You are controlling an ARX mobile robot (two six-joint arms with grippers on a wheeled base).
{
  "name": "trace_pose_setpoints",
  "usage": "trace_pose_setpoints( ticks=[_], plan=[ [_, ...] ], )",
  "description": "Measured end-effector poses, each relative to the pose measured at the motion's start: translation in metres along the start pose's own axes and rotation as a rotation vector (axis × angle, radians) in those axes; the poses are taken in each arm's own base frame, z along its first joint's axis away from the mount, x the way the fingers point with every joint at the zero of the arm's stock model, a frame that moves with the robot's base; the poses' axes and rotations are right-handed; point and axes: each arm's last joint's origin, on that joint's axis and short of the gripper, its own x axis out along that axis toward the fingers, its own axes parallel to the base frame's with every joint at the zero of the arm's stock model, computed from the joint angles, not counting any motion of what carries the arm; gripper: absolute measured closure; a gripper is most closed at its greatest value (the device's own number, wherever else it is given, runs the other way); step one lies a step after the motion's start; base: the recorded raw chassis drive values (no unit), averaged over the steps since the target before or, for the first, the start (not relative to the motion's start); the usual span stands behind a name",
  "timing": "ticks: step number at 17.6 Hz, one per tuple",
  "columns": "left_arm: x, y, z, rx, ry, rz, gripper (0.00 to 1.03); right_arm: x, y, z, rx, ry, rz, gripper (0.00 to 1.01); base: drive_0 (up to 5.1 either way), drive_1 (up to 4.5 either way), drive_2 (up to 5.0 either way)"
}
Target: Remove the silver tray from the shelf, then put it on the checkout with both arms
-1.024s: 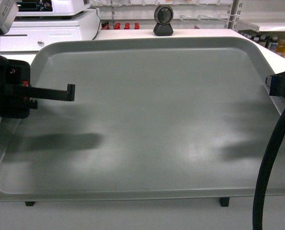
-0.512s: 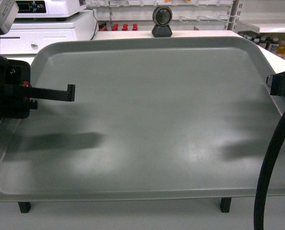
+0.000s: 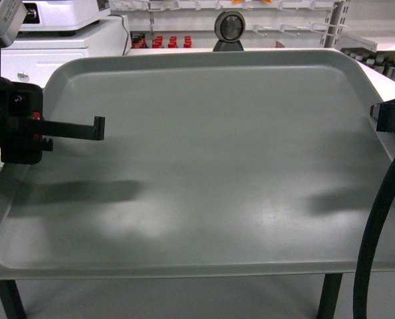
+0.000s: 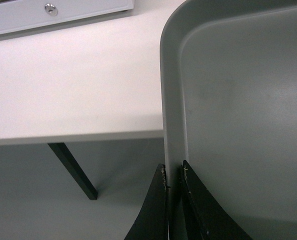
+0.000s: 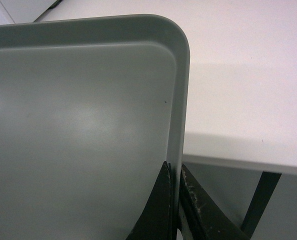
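1. Compared with a second ago, the silver tray [image 3: 204, 159] sits higher against the background in the head view: the scanner [image 3: 229, 28] and the cash register [image 3: 64, 26] behind it have slid a little down the picture, and more of the dark table legs [image 3: 6, 300] now shows below the tray's near rim.
2. The tray holds nothing; only shadows and soft glare lie on its floor.
3. The tray is carried between both arms, its far corners over the white checkout [image 4: 73, 85] and its near part beyond the table edge.
4. The left gripper [image 4: 173, 172] is clamped on the tray's left rim, one finger on each side.
5. The right gripper [image 5: 174, 172] pinches the right rim the same way.
6. Only the wrist views show these grips; the head view shows the left gripper's body [image 3: 14, 126] and a thick black cable [image 3: 380, 226].
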Motion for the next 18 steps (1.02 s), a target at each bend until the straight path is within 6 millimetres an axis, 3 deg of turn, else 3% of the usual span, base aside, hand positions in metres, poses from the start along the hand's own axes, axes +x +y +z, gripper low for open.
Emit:
trace_pose_setpoints(
  ticks=[18],
  plan=[
    [0.0000, -0.0001, 0.0000, 0.000, -0.001, 0.003, 1.00, 0.0000, 0.0000, 0.0001, 0.000, -0.003, -0.001, 0.99, 0.0, 4.30, -4.4]
  ],
)
